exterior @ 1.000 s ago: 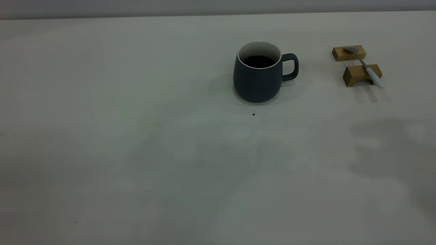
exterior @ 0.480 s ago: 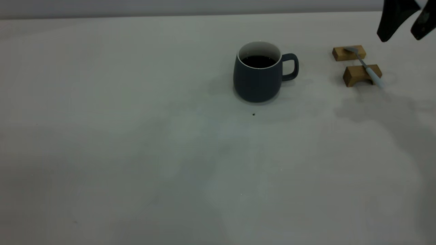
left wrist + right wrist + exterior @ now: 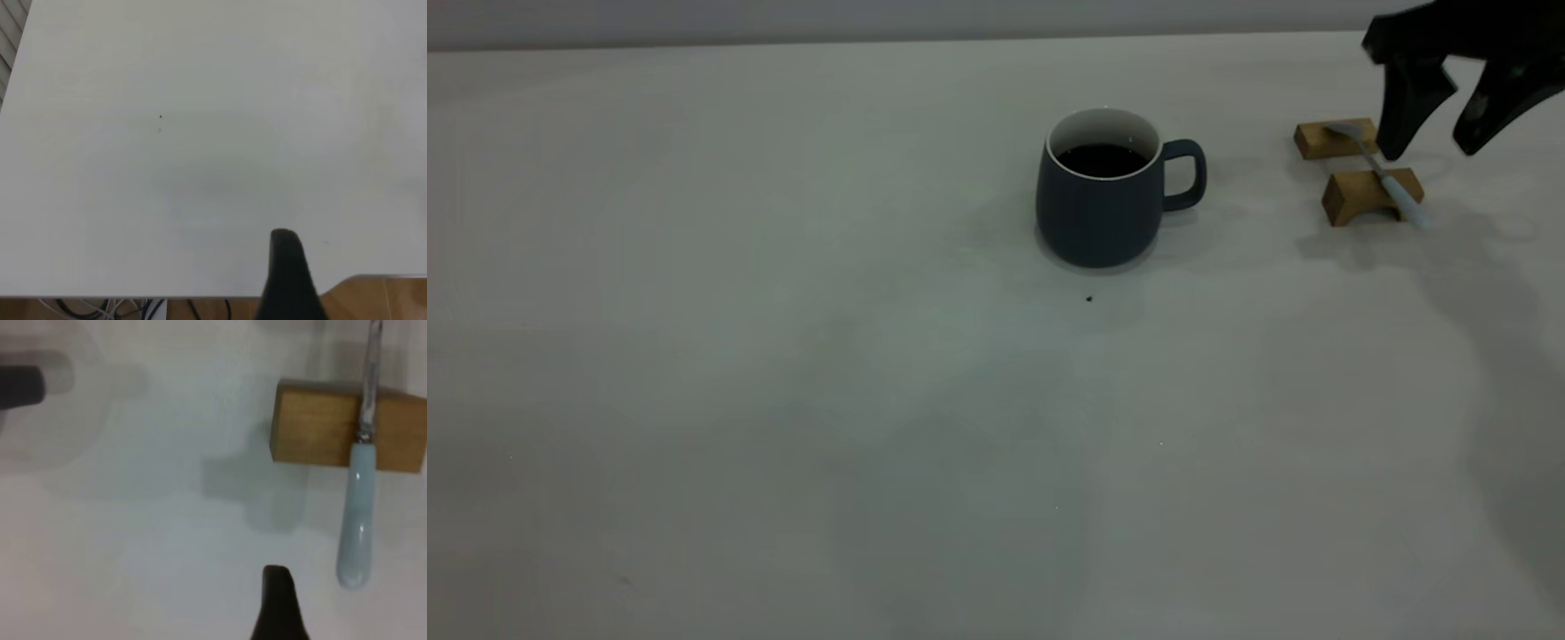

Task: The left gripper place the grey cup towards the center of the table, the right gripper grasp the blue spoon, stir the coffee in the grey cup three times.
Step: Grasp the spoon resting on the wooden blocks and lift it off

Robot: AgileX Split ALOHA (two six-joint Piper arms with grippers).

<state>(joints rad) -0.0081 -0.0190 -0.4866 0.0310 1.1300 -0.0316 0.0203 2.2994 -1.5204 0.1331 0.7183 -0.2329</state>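
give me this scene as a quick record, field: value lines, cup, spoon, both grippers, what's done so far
grey cup: upright on the table, handle toward the blocks, no gripper near it
coffee: dark liquid inside the cup
blue spoon: lying across two wooden blocks, pale handle overhanging the nearer one, not gripped
right gripper: open, above the spoon, fingers apart, holding nothing
left gripper: over bare table near its edge, out of the exterior view
progress: spoon not yet grasped, no stirring begun
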